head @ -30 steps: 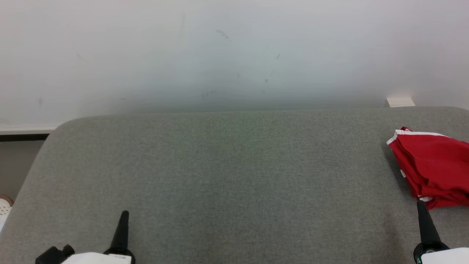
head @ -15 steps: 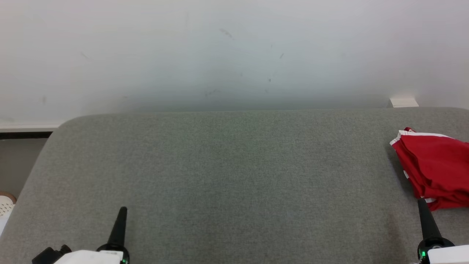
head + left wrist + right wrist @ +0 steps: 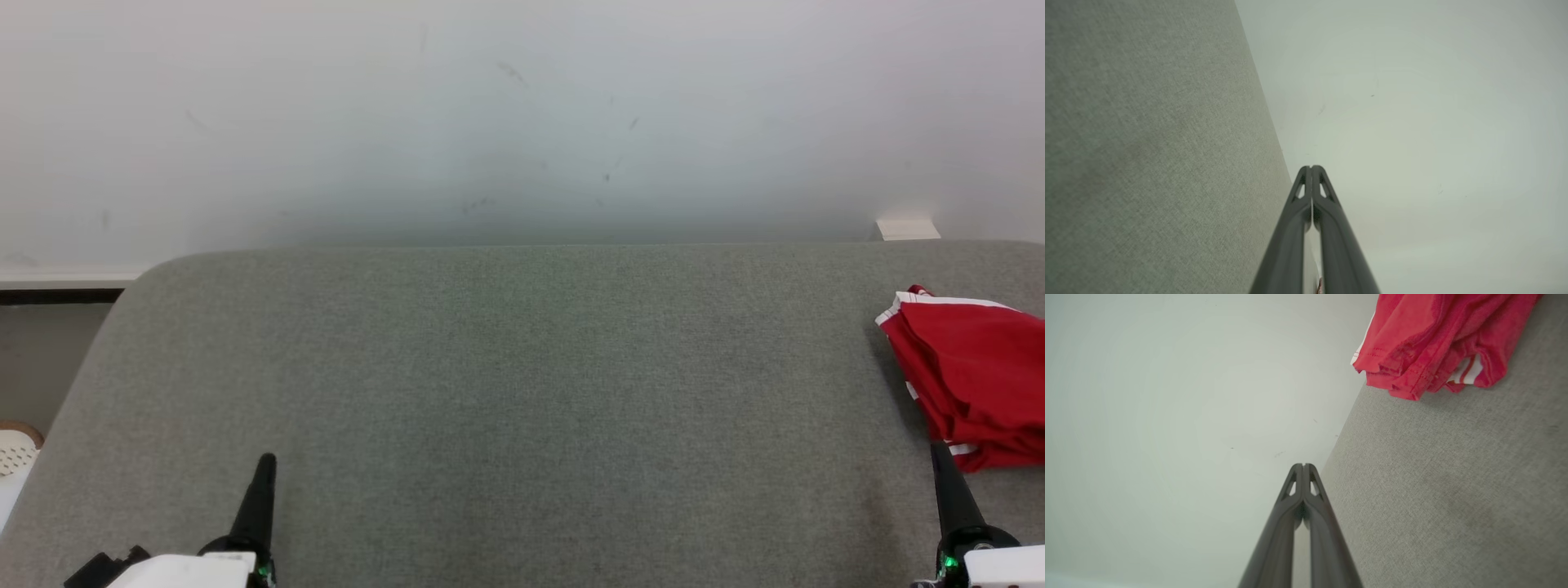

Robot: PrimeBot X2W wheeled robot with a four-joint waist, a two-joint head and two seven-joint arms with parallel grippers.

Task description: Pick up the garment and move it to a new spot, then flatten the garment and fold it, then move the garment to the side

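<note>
Behind the desk (image 3: 490,367), a pale wall (image 3: 522,122) with a few faint scuffs runs the whole width. A small white block (image 3: 908,229) sits against it near the far right. Off the desk's left edge, low down, part of a white perforated object (image 3: 15,454) shows; what it is cannot be told.

The desk's grey cloth top has a rounded far-left corner and a straight far edge close to the wall. Open cloth stretches across its middle and left, between the two arms.

The red garment (image 3: 971,367), trimmed in white, lies bunched in folds at the desk's right side, cut off by the picture's edge. The right end effector (image 3: 939,454), fingers pressed together and gripping nothing, points toward the garment's near hem. In the right wrist view, grey cloth separates its tip (image 3: 1303,466) from the garment (image 3: 1433,339). The left end effector (image 3: 264,467), likewise closed and empty, sits well apart at the near left.
</note>
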